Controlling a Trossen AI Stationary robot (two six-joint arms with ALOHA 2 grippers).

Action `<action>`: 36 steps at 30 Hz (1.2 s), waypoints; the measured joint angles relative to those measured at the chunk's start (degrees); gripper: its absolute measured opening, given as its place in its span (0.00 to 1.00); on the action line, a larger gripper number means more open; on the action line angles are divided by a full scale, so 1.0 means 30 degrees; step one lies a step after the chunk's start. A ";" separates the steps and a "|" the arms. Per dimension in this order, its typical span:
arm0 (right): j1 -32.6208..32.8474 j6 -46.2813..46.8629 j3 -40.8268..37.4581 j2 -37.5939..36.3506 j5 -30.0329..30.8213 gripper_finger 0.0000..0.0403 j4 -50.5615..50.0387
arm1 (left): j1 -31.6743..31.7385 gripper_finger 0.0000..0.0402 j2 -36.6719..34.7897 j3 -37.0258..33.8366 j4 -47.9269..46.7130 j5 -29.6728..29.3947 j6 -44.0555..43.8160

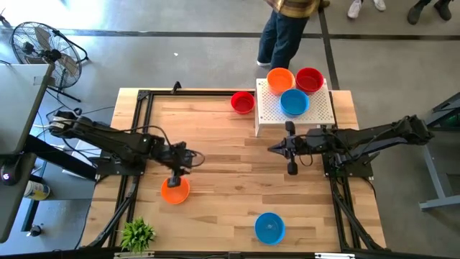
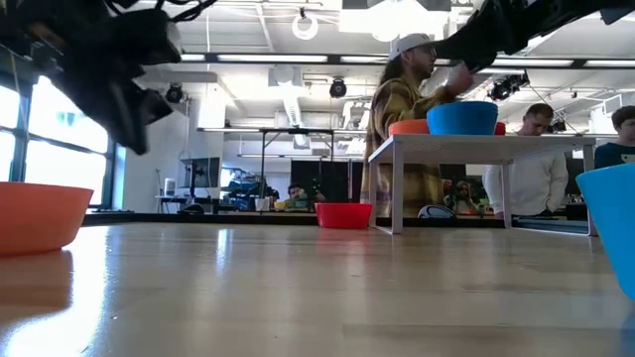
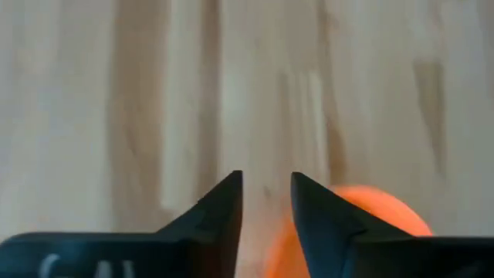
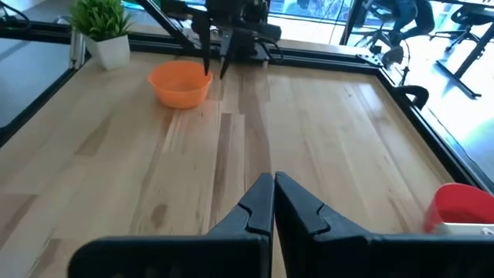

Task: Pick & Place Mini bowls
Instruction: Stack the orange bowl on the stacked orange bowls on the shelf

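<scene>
An orange mini bowl [image 1: 175, 191] rests upright on its base on the wooden table, left of centre. My left gripper [image 3: 266, 202] hangs open just above and beside the bowl's rim [image 4: 202, 77], pointing steeply down, and seems clear of it. A red mini bowl [image 1: 243, 102] stands at the far edge, and a blue mini bowl [image 1: 269, 227] stands near the front edge. Three more mini bowls, orange [image 1: 279, 78], red [image 1: 310, 78] and blue [image 1: 294, 102], sit on the white perforated box [image 1: 316, 111]. My right gripper [image 4: 273, 197] is shut and empty above the table in front of that box.
A small potted plant [image 1: 136, 234] stands at the near left corner. Black frame rails [image 1: 136, 129] run along the table's left and right sides. A person [image 1: 287, 29] stands behind the far edge by the box. Bare wood lies between the two arms.
</scene>
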 joint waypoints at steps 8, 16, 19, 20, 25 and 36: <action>0.0320 0.0000 0.0000 0.0000 -0.0003 0.00 0.0109 | -0.0853 0.34 0.0150 0.0125 -0.5284 0.1315 -0.5414; 0.0320 0.0131 0.0002 0.0000 -0.0007 0.00 0.0164 | -0.0897 0.31 0.0875 0.0060 -0.6499 0.2478 -0.8292; 0.0320 0.0131 0.0007 0.0000 -0.0007 0.00 0.0214 | -0.0846 0.31 0.1324 0.0084 -0.6528 0.2478 -0.8481; 0.0320 0.0131 0.0007 0.0000 -0.0015 0.00 0.0214 | -0.0850 0.31 0.1434 0.0052 -0.6610 0.2470 -0.8582; 0.0320 0.0131 0.0007 0.0000 -0.0015 0.00 0.0212 | -0.0861 0.28 0.1966 -0.0772 -0.5299 0.3237 -0.9137; 0.0320 0.0825 0.0007 0.0000 -0.0022 0.00 0.0178 | -0.0839 0.02 0.2259 -0.1113 -0.2876 0.1885 -1.0267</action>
